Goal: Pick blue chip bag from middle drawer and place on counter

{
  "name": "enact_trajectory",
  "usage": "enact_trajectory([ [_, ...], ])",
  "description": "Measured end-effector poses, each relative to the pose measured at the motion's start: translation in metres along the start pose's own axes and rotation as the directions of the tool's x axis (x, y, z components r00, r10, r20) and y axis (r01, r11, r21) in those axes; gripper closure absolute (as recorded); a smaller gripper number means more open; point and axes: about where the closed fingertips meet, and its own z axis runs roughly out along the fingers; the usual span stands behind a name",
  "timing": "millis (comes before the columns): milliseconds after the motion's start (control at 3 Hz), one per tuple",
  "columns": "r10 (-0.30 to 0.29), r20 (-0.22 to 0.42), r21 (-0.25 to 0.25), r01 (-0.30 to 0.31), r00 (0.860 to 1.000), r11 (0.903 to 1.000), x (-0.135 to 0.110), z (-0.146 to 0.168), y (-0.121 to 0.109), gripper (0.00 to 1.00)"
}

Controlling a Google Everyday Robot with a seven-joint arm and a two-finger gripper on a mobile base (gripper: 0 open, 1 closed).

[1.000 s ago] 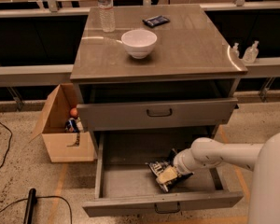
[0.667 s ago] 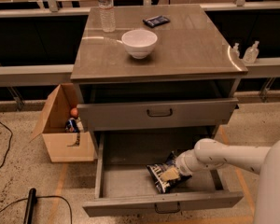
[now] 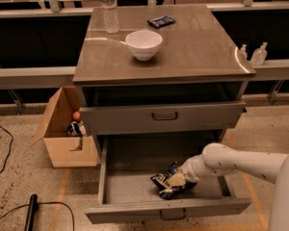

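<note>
The blue chip bag, crinkled dark navy foil with white lettering, lies on the floor of the open middle drawer, near its front and right of centre. My gripper reaches into the drawer from the right on a white arm and sits right at the bag's right side, touching it. Part of the bag is hidden behind the gripper. The counter is the glossy grey-brown cabinet top above.
A white bowl, a water bottle and a small flat dark blue packet stand on the counter. A partly open drawer is above the open drawer. An open cardboard box stands on the floor to the left.
The arm and the bag have barely shifted; the gripper stays at the bag inside the drawer.
</note>
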Motion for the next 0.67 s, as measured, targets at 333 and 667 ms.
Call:
enact_trajectory([
  [333,0.004,0.061,0.007,-0.004,0.998,1.0000,-0.016,-0.025,0.006,1.00],
  [667,0.011,0.161,0.043,-0.018,0.987,0.9989,-0.034,-0.077,0.008,1.00],
])
